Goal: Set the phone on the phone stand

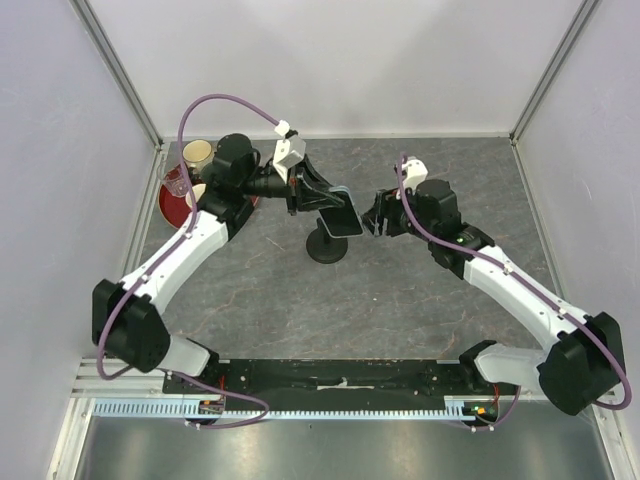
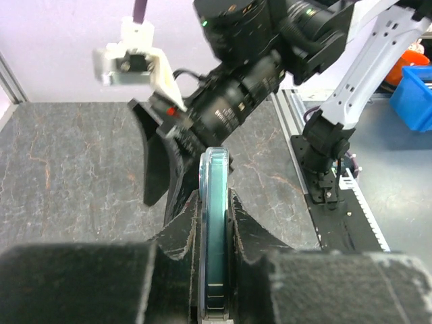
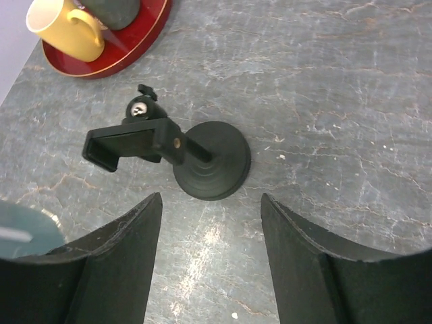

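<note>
1. Clearly the phone (image 2: 216, 270) is off the worktop (image 1: 400, 300). The left gripper (image 2: 216, 202) is closed on it, with one finger on each flat face, so the left wrist view sees it edge-on.
2. From above, the phone hangs just over the phone stand (image 3: 185, 152), which stands on its base near the middle of the worktop.
3. I judge the phone to be stiff, thin and rather light. Its glossy faces may slide between the pads, and the glass may crack. A firm but not hard hold on the faces near one end seems best, so that the other end is free to enter the clamp bracket (image 3: 125, 145).
4. The right gripper (image 3: 210, 202) is open and holds nothing. It is just beside the free end of the phone and looks down on the stand.
5. The disc base (image 3: 226, 172) is small, so I think a sideways push on the bracket could tip the stand.
6. A red tray (image 3: 128, 47) with a yellow mug (image 3: 67, 30) lies behind the stand to the left, apart from it. The two grippers are near each other, so contact between them is the main risk.
</note>
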Motion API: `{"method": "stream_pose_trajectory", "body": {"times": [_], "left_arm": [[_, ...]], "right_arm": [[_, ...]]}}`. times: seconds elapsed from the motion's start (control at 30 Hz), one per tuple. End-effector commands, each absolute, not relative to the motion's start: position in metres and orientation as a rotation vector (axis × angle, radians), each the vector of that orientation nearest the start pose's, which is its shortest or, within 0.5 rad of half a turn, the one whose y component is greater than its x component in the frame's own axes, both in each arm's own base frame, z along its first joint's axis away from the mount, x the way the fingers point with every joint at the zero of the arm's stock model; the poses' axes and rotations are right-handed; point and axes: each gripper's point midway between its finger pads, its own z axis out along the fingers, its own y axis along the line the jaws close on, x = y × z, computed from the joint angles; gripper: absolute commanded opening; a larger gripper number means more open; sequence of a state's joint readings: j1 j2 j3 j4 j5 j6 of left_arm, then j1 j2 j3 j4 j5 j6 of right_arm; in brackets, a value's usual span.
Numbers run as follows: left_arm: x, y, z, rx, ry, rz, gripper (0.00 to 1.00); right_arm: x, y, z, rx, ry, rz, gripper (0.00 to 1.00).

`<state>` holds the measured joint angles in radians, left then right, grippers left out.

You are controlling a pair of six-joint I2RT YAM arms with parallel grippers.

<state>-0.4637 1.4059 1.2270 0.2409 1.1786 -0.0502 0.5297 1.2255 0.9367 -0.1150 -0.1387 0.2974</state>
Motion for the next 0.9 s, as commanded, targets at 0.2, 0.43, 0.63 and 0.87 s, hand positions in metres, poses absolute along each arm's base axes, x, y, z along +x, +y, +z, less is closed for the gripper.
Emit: {"method": "stream_pose_trajectory", "body": {"times": [0.2,0.43,0.63,0.87], "left_arm": [[0.297,-0.309,0.361,1.339,0.969,-1.188,0.02],[0.300,-0.306,0.355,1.350,0.978,-1.209,0.02],[0.304,-0.299,0.355,1.329,0.992,-1.176,0.02],[0.303,-0.282,0.391,1.204,0.989,-1.054,0.02]], "right_arm": [[0.324,0.233,0.222,-0.320,1.979,0.745,0.55],[0.324,0.238,0.223,-0.375,1.956,0.758,0.51],[0.329,0.255,0.226,-0.450,1.840,0.828,0.51],[0.332,0.271,0.218,-0.521,1.679,0.764,0.50]]}}
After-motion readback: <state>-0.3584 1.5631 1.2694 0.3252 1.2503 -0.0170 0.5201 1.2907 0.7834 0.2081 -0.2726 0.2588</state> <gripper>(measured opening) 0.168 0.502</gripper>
